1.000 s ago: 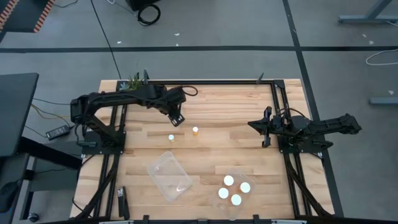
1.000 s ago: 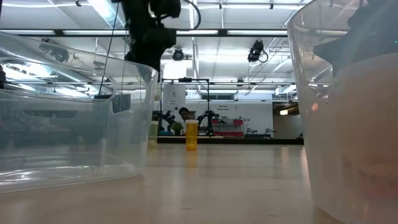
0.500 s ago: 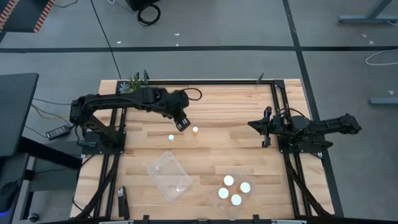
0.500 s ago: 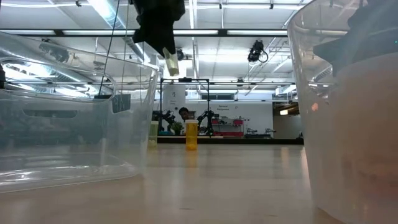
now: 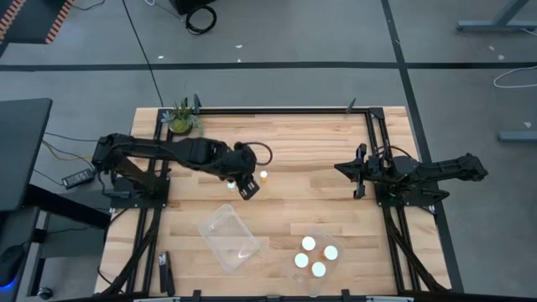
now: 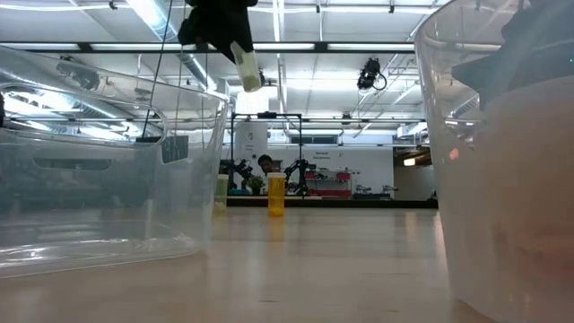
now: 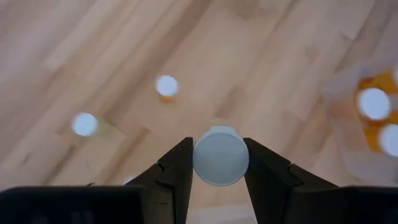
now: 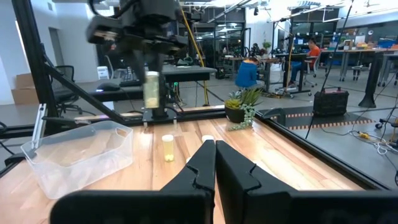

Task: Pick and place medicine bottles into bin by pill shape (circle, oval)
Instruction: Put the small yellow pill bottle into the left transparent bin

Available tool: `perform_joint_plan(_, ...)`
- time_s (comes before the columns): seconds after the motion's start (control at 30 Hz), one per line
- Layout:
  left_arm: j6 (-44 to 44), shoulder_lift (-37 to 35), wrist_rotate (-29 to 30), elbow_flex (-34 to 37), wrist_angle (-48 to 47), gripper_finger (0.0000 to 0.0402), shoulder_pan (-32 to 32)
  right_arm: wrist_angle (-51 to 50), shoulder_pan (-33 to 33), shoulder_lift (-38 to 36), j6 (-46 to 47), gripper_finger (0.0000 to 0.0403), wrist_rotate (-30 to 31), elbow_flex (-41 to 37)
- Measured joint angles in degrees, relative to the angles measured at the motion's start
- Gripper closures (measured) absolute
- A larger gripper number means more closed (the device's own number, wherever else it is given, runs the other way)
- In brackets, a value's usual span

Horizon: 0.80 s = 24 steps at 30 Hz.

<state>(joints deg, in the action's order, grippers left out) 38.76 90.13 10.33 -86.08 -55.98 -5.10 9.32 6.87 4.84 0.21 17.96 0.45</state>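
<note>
My left hand (image 7: 219, 163) is pinching a bottle (image 7: 221, 155), now carried out over the desk (image 5: 319, 151) toward the empty tub (image 5: 228, 237) (right hand (image 8: 214, 163) pressed together, idle).

Left arm stretched from surface's left edge toward centre, left gripper (image 5: 247, 186) raised, fingers (image 7: 176, 174) clamped on a bottle (image 7: 221, 156). Right arm folded near right edge, right gripper (image 5: 358, 178) closed.

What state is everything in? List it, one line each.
Left gripper: jaws shut on a bottle, above the table.
Held bottle: capped, in the air.
Right gripper: jaws shut, empty.
Table bottles: upright, capped.
Left tub: empty.
Right tub: holds four capped bottles.
</note>
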Motion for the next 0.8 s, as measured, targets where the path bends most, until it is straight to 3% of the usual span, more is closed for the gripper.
perform_joint_plan(0.47,13.8,0.8,-2.7,0.1,-0.9,0.0269,-10.0,0.0,0.0,0.0,0.0,0.0383,0.0,0.0)
perform_joint_plan(0.8,18.8,7.7,-4.1,0.2,-2.2,0.0269,-15.4,-0.5,0.0,0.3,0.0,0.0383,0.0,0.0)
